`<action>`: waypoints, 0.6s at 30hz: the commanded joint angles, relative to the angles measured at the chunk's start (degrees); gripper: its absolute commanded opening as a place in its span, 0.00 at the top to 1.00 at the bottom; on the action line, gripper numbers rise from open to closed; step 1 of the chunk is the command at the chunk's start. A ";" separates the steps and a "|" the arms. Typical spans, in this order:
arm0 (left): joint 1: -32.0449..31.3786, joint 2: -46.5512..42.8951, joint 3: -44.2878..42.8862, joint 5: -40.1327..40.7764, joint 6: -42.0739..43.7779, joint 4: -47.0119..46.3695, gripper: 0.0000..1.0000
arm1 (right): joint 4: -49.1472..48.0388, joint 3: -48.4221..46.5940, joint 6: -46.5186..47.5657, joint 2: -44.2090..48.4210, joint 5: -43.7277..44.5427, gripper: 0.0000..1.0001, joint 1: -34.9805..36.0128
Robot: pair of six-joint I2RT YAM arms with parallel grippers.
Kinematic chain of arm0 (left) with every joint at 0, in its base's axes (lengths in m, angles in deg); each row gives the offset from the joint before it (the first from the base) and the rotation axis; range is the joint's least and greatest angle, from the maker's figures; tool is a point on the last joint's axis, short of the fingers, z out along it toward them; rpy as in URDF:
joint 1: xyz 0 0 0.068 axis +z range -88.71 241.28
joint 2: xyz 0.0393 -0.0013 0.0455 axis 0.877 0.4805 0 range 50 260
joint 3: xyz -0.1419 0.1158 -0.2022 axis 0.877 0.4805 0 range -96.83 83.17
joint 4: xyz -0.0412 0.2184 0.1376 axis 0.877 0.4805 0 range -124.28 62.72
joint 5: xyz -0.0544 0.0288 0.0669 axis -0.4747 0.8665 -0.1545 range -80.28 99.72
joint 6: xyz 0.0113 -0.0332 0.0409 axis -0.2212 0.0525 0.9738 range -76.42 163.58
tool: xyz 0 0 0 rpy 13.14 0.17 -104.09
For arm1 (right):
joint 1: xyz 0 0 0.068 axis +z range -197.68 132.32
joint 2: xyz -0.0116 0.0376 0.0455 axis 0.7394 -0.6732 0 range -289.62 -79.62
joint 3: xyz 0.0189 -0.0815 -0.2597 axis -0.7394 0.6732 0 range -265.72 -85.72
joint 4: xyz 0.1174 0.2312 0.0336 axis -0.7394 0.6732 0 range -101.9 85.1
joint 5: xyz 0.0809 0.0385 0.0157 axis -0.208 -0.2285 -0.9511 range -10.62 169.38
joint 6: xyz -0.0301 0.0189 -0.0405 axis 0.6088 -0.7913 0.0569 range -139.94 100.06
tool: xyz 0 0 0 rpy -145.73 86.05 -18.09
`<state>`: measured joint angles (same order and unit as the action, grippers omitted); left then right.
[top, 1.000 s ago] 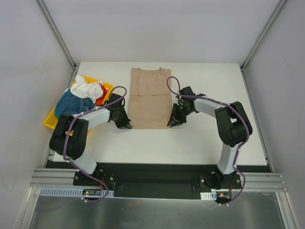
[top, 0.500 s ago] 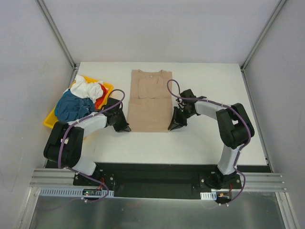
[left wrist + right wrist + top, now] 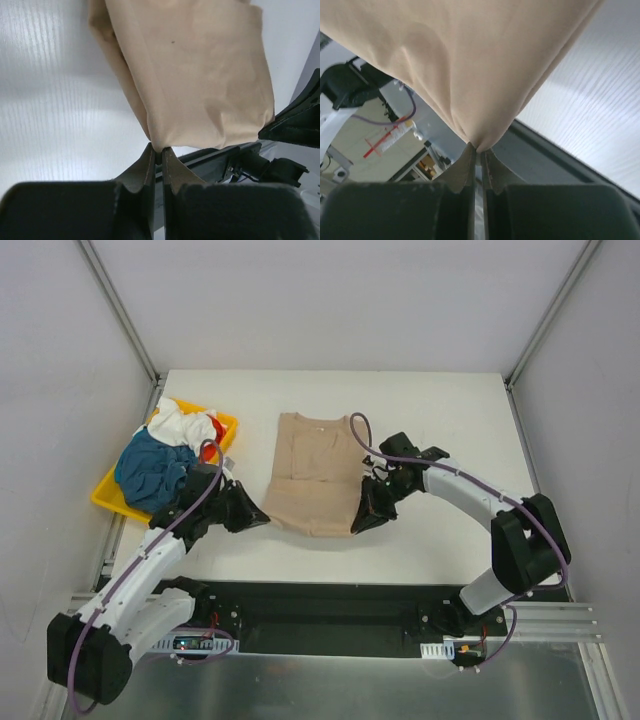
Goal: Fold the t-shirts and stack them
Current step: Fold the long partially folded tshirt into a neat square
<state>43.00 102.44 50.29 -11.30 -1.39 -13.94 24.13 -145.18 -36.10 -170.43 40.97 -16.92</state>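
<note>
Hem corners of the tan t-shirt (image 3: 312,465) are being pinched in narrow, clamped jaws, the left end effector (image 3: 157,150) holding the near left corner and the right end effector (image 3: 479,150) the near right, both raised off the counter (image 3: 450,410). The shirt is stretching lengthwise away from both arms, equally near, collar farthest, so the fold is probably heading forward. Far left, other t-shirts (image 3: 150,465) are lying heaped in the yellow tray (image 3: 100,498).

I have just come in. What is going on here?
A tan shirt is being folded on the table. The left end effector and the right end effector are each shut on a near corner of it, with the near edge lifted off the table. More shirts lie heaped in a yellow tray at the left, not yet folded.
</note>
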 commanded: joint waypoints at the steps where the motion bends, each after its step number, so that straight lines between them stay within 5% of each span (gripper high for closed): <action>1: 0.27 -6.46 -5.17 -1.39 1.55 9.80 1.00 | 14.40 -3.99 4.20 5.37 -6.49 0.99 0.79; 10: 0.27 -11.92 -13.34 -2.98 2.17 15.96 1.00 | 22.68 -5.40 6.67 11.88 -16.69 0.99 1.67; 18: 0.27 -8.08 -18.09 1.94 4.19 15.70 1.00 | 25.23 -8.83 9.39 10.65 -19.07 0.99 -0.44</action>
<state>42.98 91.45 35.25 -13.26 0.49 1.49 45.22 -151.04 -29.61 -160.20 24.93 -15.76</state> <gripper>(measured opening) 0.022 0.056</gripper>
